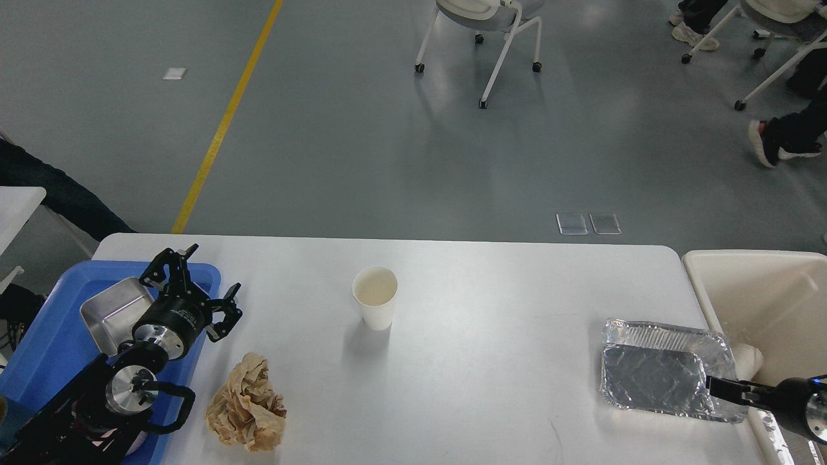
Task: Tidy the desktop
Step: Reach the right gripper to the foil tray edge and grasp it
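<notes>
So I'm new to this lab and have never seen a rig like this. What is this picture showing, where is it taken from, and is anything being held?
This is one picture, taken from the robot's own head, looking forward and down at a white desktop. The black arms are the robot's own.

The left end effector hangs open above a blue tray that holds a metal pan. It holds nothing.

The right end effector comes in from the right and is at the rim of a foil tray; whether it grips the rim is too small to tell.

Also on the desktop: a paper cup standing upright and a crumpled brown paper. A beige bin stands at the right edge.
</notes>
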You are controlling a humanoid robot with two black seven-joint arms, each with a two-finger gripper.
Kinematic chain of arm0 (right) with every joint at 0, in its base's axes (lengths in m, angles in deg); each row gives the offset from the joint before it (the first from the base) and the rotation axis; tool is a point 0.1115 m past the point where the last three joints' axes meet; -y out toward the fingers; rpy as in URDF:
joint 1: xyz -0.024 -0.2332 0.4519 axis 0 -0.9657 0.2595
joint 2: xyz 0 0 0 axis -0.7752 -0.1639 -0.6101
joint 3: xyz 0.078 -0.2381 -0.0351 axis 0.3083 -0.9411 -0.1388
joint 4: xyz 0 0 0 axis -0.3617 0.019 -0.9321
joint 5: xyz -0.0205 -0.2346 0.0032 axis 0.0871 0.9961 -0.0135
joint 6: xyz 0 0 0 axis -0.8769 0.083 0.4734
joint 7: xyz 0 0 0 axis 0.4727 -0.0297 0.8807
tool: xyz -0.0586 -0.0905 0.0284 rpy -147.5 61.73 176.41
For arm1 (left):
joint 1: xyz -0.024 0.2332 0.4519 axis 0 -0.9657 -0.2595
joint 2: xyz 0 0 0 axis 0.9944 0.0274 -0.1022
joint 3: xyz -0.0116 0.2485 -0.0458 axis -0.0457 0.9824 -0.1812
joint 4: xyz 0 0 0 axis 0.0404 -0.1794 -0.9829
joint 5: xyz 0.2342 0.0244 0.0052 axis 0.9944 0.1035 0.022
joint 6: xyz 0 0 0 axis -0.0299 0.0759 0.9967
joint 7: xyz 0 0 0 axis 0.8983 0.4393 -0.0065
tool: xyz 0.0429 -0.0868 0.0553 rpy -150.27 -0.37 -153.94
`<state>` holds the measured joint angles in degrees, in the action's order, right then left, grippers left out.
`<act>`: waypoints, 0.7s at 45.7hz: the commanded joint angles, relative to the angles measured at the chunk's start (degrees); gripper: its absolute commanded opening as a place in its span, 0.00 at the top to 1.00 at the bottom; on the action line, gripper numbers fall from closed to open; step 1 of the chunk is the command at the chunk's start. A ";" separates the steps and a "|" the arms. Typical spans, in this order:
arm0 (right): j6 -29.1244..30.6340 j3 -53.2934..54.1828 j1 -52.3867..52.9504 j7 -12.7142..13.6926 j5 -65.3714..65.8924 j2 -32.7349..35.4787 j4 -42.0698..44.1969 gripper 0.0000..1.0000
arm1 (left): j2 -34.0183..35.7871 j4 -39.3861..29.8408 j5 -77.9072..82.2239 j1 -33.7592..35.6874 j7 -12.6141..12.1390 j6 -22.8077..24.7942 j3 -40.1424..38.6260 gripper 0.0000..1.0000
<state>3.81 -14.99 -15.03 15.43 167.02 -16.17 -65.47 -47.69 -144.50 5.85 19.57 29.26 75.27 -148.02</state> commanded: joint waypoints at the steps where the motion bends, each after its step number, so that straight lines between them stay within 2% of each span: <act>1: -0.01 -0.10 0.11 0.00 -0.03 -1.38 1.95 0.20 | 0.10 0.01 0.00 -0.40 0.11 0.26 -0.01 0.03; 4: -0.01 -0.10 0.11 -0.18 -0.03 -1.91 2.57 0.39 | 0.27 -0.07 0.00 -0.84 0.03 0.35 -0.10 0.03; 7: 0.43 -0.19 0.11 -0.61 -0.03 -2.00 2.57 0.72 | 0.27 -0.07 0.00 -0.84 0.03 0.35 -0.10 0.03; 10: 0.43 -0.19 0.11 -1.93 -0.03 -2.08 2.57 0.84 | 0.27 0.01 0.00 -0.84 0.11 0.35 -0.10 0.03; 21: 0.43 -0.19 0.11 -2.46 -0.12 -2.09 2.48 1.00 | 0.27 0.01 0.00 -0.93 0.11 0.35 -0.10 0.03; 26: 0.43 -0.19 0.20 -2.55 -0.12 -2.09 2.48 1.00 | 0.36 0.01 0.00 -1.02 0.20 0.26 -0.10 0.03; 32: 0.43 -0.10 0.11 -4.04 -0.21 -2.00 2.49 1.00 | 0.36 0.01 0.00 -1.02 0.11 0.26 -0.10 0.03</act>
<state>4.23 -15.18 -14.86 12.48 166.88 -18.27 -62.99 -47.37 -144.49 5.85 18.55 29.44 75.62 -148.12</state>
